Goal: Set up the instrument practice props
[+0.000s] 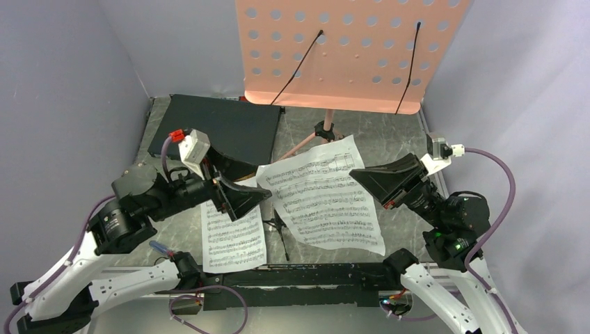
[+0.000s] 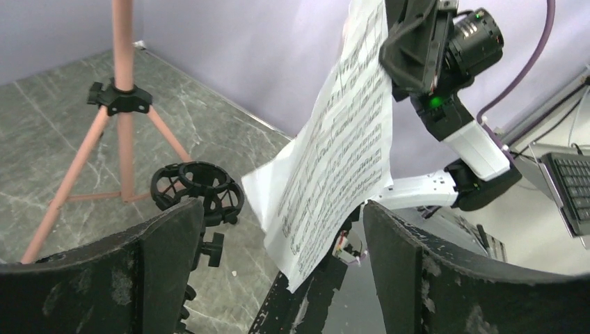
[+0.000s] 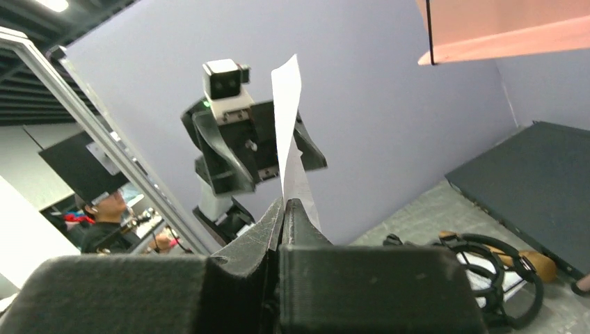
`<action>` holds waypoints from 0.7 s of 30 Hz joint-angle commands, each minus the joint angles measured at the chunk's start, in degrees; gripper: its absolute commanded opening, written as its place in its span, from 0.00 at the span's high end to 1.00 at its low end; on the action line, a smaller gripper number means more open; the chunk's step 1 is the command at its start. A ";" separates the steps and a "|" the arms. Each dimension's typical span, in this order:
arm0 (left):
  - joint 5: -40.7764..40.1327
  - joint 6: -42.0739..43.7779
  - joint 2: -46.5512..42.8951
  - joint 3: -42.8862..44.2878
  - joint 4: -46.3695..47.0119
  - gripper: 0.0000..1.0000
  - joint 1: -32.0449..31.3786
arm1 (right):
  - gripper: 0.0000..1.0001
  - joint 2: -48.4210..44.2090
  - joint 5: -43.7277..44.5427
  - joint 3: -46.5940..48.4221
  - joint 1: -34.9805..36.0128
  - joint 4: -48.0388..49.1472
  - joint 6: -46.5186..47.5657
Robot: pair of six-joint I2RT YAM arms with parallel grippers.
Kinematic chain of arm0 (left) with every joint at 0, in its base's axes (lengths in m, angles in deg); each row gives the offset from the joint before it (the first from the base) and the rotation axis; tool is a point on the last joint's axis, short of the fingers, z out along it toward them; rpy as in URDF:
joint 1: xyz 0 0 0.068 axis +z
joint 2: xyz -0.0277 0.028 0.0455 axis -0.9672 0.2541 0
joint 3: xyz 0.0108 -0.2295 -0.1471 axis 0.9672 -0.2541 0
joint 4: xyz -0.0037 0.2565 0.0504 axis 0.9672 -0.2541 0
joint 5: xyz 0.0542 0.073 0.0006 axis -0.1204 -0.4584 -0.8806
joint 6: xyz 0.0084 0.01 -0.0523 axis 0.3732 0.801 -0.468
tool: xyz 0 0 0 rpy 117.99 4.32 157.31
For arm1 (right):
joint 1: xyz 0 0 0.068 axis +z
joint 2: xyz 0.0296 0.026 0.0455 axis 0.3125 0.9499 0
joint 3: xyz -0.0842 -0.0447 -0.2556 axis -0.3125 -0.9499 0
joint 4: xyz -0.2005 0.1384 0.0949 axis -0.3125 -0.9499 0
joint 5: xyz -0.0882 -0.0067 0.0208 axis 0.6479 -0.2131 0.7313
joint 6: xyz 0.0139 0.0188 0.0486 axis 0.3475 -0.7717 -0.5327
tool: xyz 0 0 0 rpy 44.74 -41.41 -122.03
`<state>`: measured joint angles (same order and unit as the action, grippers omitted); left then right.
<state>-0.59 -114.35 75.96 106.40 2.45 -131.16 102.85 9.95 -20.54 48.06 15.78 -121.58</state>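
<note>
Left gripper has its jaws spread wide with nothing in them. One sheet-music page lies flat on the table just below it. The other page hangs in the air, its left edge in line with the gap between the left fingers, neither finger pressing it. Right gripper is clamped tight on that airborne page's right edge, with the paper pinched between both fingers and standing up out of them.

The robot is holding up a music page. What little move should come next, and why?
Probably move the left gripper onto the page's free left edge and close it. The right gripper is shut on its right edge, the left gripper stands open, and the stand holds no page yet.
</note>
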 commanded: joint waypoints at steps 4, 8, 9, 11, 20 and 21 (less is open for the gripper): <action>13.72 1.71 3.17 -4.15 10.36 0.11 -0.21 | 1.00 0.40 4.89 2.24 0.22 7.30 -6.28; 14.91 0.34 5.84 -6.31 15.28 0.15 -0.26 | 1.00 1.13 5.21 3.44 0.21 8.85 -6.50; 15.68 -0.48 6.38 -7.22 17.71 0.15 -0.24 | 1.00 1.22 5.23 3.57 0.25 9.57 -6.73; 17.31 -1.36 7.38 -8.28 21.51 0.18 -0.20 | 1.00 1.23 5.43 3.35 0.24 11.26 -7.38; 21.18 -5.09 10.48 -11.72 35.55 0.33 -0.21 | 1.00 2.01 6.38 2.28 0.22 15.30 -9.47; 21.47 -5.39 10.63 -11.93 36.51 0.35 -0.24 | 1.00 2.14 6.44 2.21 0.21 15.35 -9.53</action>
<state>17.38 -117.65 86.27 94.97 28.72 -131.20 104.19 15.40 -19.45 48.06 26.54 -129.53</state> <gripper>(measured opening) 0.679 0.010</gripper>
